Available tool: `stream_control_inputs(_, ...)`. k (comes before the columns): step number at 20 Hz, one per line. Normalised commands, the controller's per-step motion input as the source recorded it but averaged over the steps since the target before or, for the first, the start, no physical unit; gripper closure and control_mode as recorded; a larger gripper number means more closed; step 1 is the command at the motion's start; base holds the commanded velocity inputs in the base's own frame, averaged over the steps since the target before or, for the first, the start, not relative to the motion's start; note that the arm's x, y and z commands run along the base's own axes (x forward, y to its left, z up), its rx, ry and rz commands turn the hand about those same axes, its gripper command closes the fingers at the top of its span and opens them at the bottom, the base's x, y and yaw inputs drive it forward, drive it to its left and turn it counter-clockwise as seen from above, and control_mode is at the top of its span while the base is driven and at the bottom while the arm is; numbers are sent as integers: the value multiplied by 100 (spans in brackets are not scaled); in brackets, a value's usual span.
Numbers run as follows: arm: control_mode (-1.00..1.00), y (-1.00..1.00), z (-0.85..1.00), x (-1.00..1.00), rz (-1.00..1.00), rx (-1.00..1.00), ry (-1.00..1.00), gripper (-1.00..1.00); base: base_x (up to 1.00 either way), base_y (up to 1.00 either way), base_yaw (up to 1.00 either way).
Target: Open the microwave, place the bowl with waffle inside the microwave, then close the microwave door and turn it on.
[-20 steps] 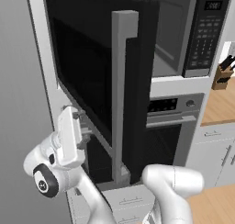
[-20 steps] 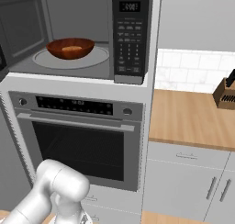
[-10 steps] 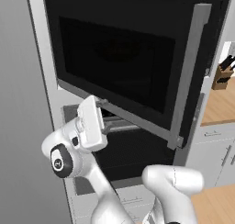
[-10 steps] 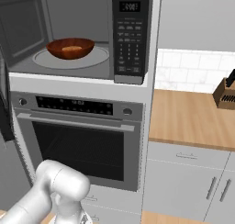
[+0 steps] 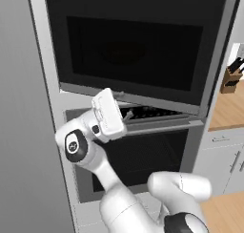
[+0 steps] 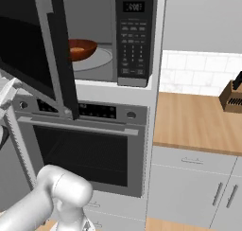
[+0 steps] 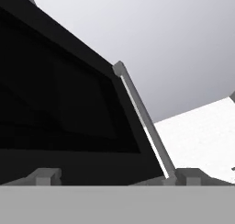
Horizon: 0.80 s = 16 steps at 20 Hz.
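The microwave door (image 5: pixel 128 50), wide and black with a long grey bar handle (image 5: pixel 218 60), stands swung most of the way toward the microwave (image 6: pixel 133 38). In the right base view the door (image 6: pixel 28 50) hides the left part of the cavity. The reddish-brown bowl (image 6: pixel 81 49) sits on the glass turntable (image 6: pixel 97 60) inside; I can make out part of the waffle. My gripper (image 5: pixel 129 115) is open just below the door's bottom edge. In the hand view its fingertips (image 7: pixel 46 176) stand wide apart in front of the dark door (image 7: pixel 59 103) and handle (image 7: pixel 143 120).
The steel-fronted oven (image 6: pixel 80 149) with its horizontal handle (image 5: pixel 157 126) sits right under the microwave. To the right run a wooden counter (image 6: pixel 198 123) with a knife block (image 6: pixel 232 96) and grey cabinets (image 6: pixel 194 187). A grey wall (image 5: pixel 24 132) is on the left.
The microwave door has swung from wide open to almost shut. My hand has moved right and up, staying by the door's lower edge.
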Motion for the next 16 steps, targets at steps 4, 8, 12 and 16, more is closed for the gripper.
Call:
stream_control_inputs(4,-100,-41,1,66,34,11,0,-100,0,0,0)
stream_control_inputs(8,-100,-35,0,60,38,10,0,-100,0,0,0)
stream_control_inputs(12,-100,-29,2,59,40,8,3,-100,0,0,0)
stream_control_inputs(16,-100,-14,0,54,36,3,5,-100,0,0,0)
